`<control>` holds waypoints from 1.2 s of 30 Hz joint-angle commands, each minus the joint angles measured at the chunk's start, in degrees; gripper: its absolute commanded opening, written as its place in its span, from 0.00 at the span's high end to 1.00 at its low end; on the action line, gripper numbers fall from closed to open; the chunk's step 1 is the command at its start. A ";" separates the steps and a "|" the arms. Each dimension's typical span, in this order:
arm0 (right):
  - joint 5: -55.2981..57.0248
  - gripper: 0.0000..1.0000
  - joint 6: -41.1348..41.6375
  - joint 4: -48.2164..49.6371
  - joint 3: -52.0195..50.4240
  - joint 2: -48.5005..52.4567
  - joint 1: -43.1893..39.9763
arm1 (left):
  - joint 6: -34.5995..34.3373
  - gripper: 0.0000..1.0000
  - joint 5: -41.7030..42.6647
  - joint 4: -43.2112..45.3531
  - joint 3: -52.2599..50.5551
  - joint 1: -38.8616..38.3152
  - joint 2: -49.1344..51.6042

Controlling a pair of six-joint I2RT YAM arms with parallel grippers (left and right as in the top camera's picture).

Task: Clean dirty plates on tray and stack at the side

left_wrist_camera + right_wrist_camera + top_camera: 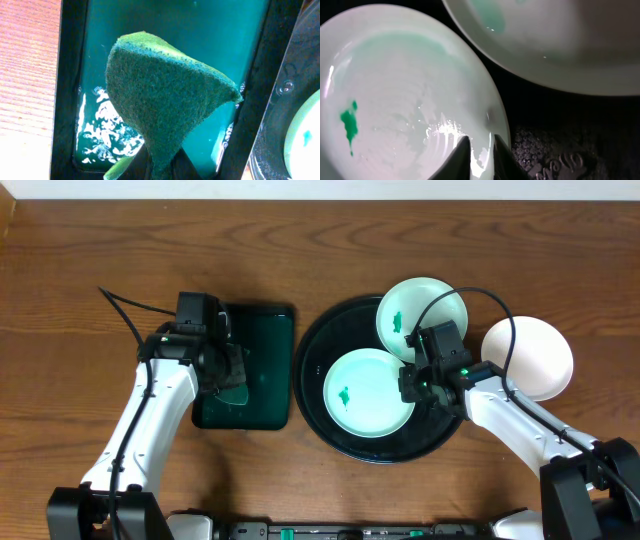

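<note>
1. We see the left gripper [161,169] clamped tight on a folded green sponge [165,95]. It hangs above the foamy liquid in the small green tray [270,320] on the left, probably to wet or rinse the sponge for scrubbing.
2. That arm reaches away from the near-left edge, wrist turned down over the green tray.
3. The right gripper [482,157] has narrow jaws astride the right rim of the middle plate [368,392], which lies smeared in the black tray [310,380]. We cannot tell whether it pinches. We judge that it is steadying the plate.
4. Its arm slants in low from the near right.
5. A second smeared plate [415,315] sits at the black tray's far rim. A clean-looking third plate [535,360] rests on the table [80,260], just right of the black tray.
</note>
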 commanded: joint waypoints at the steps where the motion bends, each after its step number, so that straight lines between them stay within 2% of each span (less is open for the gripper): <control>1: -0.22 0.82 -0.02 0.63 0.20 0.61 0.68 | -0.50 0.93 -0.72 0.09 -0.22 -0.07 -0.39; 10: 0.61 0.82 -0.02 1.86 0.20 1.46 0.68 | -0.50 0.93 -0.72 0.28 -0.22 -0.07 -0.39; 12: 0.61 0.85 0.00 1.84 0.20 1.53 0.68 | -0.50 0.93 -0.72 0.46 -0.22 -0.07 -0.39; 15: 0.61 0.96 0.00 1.86 0.20 1.53 0.68 | -0.50 0.93 -0.72 0.72 -0.22 -0.07 -0.39; 17: 0.59 0.99 0.00 1.81 0.20 1.53 0.68 | -0.50 0.93 -0.72 0.76 -0.22 -0.07 -0.39; 18: 0.61 0.97 0.00 1.73 0.20 1.53 0.68 | -0.50 0.92 -0.72 0.76 -0.22 -0.07 -0.39; 19: 0.61 0.91 -0.02 1.55 0.20 1.51 0.68 | -0.50 0.93 -0.72 0.76 -0.22 -0.07 -0.39; 20: 0.61 0.77 -0.02 1.57 0.20 1.53 0.66 | -0.50 0.93 -0.72 0.76 -0.22 -0.07 -0.39; 21: 0.61 0.73 -0.02 1.75 0.20 1.51 0.66 | -0.50 0.93 -0.70 0.74 -0.22 -0.07 -0.39; 25: 0.42 0.72 -0.39 3.10 0.37 1.07 0.66 | -0.50 0.93 -0.72 0.76 -0.22 -0.07 -0.39; 36: 6.23 0.58 -1.68 -1.14 0.35 -2.10 0.55 | -0.50 0.93 -0.72 1.07 -0.22 -0.07 -0.39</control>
